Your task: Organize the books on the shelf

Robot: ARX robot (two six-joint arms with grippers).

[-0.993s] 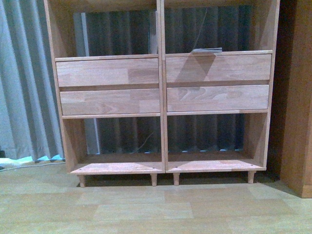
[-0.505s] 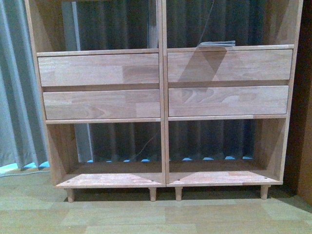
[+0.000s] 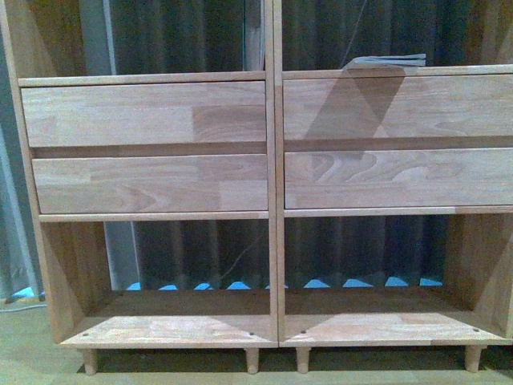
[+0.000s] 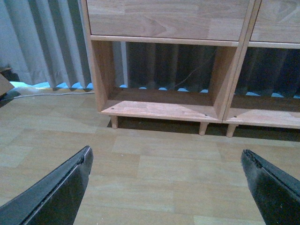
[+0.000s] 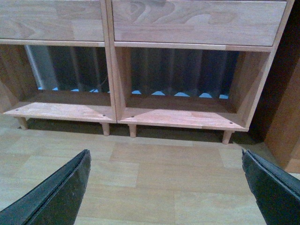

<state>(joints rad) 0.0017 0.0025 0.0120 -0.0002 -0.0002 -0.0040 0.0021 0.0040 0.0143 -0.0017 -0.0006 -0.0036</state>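
Note:
The light wooden shelf (image 3: 272, 160) fills the front view, with four flat drawer fronts and open compartments above and below. A thin pale book (image 3: 387, 60) lies flat in the upper right compartment, only its edge showing. Other books stand upright in the upper left compartment, against the middle divider. My left gripper (image 4: 165, 152) hangs open over bare floor in front of the shelf's lower left compartment (image 4: 159, 110). My right gripper (image 5: 165, 153) is also open over the floor, facing the lower right compartment (image 5: 183, 119). Both hold nothing.
Grey curtains (image 4: 42, 42) hang behind and left of the shelf. A white cable (image 4: 28, 93) runs along the floor at the left. A darker orange-brown cabinet (image 5: 286, 117) stands right of the shelf. The shelf rests on short legs (image 5: 227, 137).
The shelf has grown larger in the front view and now reaches past its edges, so the view has come closer. The book sits further right and higher.

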